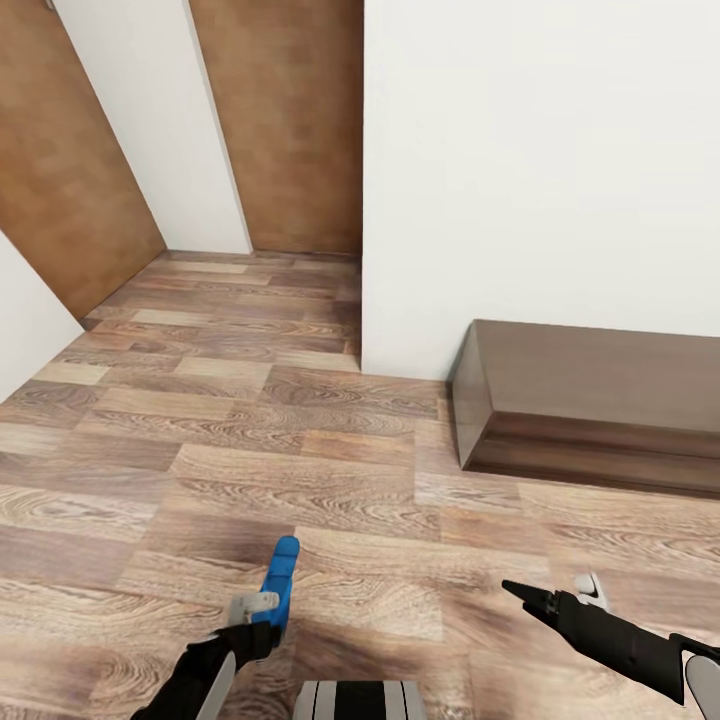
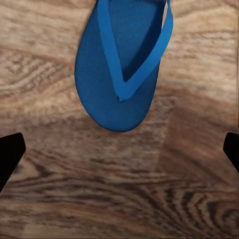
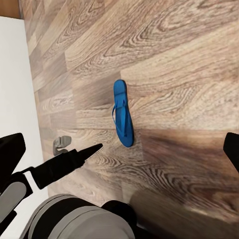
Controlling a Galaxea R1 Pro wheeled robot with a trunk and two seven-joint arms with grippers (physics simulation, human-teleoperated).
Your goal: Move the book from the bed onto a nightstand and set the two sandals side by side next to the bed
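Head view: one blue sandal (image 1: 281,585) lies on the wood-plank floor (image 1: 250,450), directly ahead of the left gripper (image 1: 255,612), its long axis running away from the robot. The left arm is plainly nearer; the right gripper (image 1: 560,595) hangs well apart to the other side. A dark brown wooden platform (image 1: 590,400) sits against the white wall (image 1: 540,170).

Left wrist view: the sandal (image 2: 122,64) lies toe-end toward the camera, beyond the dark fingertips (image 2: 10,152), which stand wide apart and hold nothing.

Right wrist view: the sandal (image 3: 122,119) lies flat, strap uppermost, just beside the left arm's finger (image 3: 74,159). The right fingertips (image 3: 10,149) are spread wide, empty.

No containers seen.
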